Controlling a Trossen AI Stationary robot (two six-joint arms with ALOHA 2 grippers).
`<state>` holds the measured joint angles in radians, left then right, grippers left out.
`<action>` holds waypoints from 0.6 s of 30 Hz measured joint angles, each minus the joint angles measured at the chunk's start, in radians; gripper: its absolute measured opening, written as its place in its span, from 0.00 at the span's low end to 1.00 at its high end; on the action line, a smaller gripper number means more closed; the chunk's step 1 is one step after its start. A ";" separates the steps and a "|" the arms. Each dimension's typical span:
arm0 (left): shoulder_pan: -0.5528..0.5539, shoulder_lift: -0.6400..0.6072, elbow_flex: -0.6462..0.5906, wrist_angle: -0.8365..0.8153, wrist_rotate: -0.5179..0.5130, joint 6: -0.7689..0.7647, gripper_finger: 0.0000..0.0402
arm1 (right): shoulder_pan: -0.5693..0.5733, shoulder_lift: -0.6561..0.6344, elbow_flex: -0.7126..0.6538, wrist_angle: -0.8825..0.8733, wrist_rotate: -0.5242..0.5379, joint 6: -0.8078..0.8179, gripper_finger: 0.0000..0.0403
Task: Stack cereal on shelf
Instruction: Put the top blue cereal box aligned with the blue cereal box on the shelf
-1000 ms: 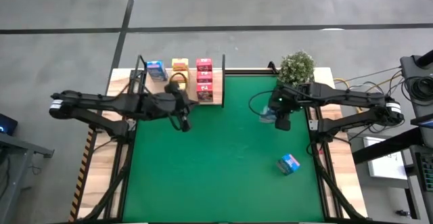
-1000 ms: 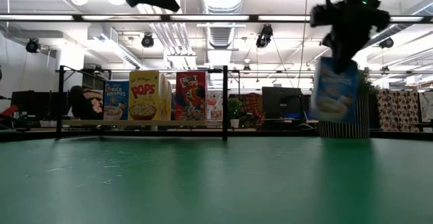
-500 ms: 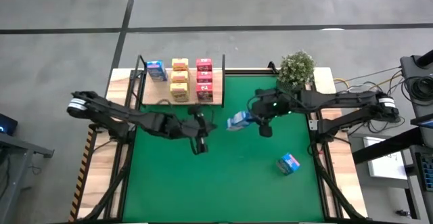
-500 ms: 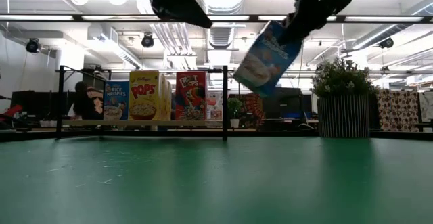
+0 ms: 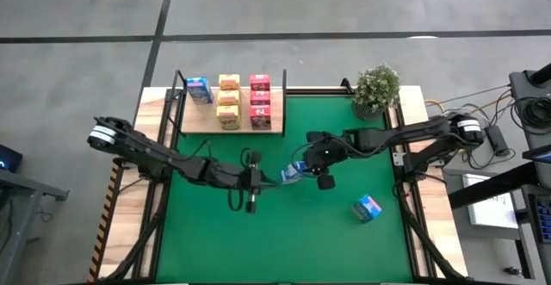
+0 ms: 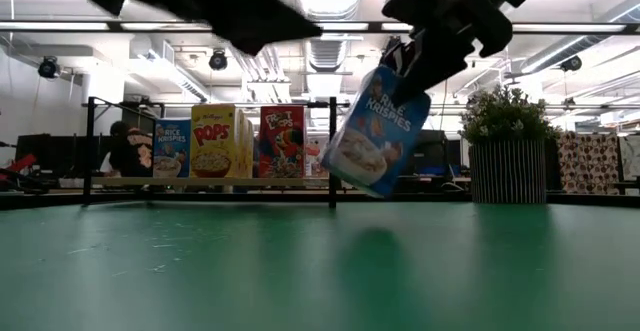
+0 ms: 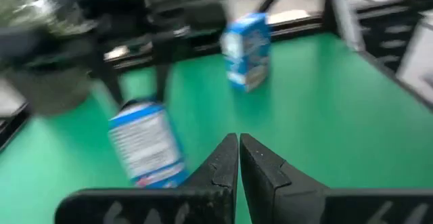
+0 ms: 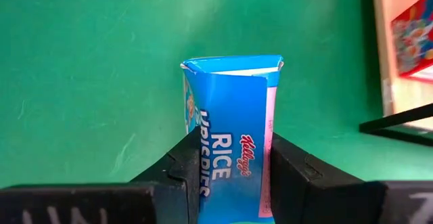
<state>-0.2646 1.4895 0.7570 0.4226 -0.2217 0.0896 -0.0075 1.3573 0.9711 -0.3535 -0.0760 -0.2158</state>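
Note:
My right gripper (image 5: 303, 168) is shut on a blue cereal box (image 6: 378, 131) above the middle of the green mat (image 5: 215, 242). My left gripper (image 5: 269, 180) is shut and holds nothing; it hovers just left of that box, pointing at it. The wooden shelf (image 5: 200, 121) stands at the far left and carries one blue box (image 5: 198, 89), a yellow stack (image 5: 228, 101) and a pink stack (image 5: 260, 102). Another blue box (image 5: 368, 207) lies on the mat at the near right. My right gripper pinches the blue box between its two fingers (image 8: 183, 166), on two opposite sides of its upper end (image 8: 233, 163). The fingers slant down from the table's right side. The box hangs below them, tilted, with its lower end (image 6: 345, 176) clear of the mat.
A potted plant (image 5: 377, 87) stands at the far right corner of the mat. Thin black posts (image 6: 332, 151) rise at the shelf's ends. Bare mat lies open along the near side and at the left.
My right gripper has carried the blue box from beside the plant toward the table's middle and somewhat nearer, and the box has tipped from upright to slanted. My left gripper has left the shelf, moving down, nearer and rightward toward the held box.

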 joint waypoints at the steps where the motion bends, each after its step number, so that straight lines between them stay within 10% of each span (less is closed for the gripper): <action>1: 0.001 0.000 -0.021 0.020 -0.025 -0.019 0.00 | 0.001 0.011 0.007 -0.004 0.001 0.006 0.28; 9: 0.025 0.001 -0.113 0.146 -0.127 -0.176 0.12 | 0.004 0.083 0.075 0.018 0.048 0.007 0.28; 18: 0.030 0.002 -0.133 0.143 -0.240 -0.241 0.51 | 0.008 0.140 0.146 0.012 0.051 0.005 0.29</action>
<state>-0.2345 1.4910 0.6243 0.5654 -0.4618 -0.1513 0.0002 1.4970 1.1166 -0.3418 -0.0251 -0.2112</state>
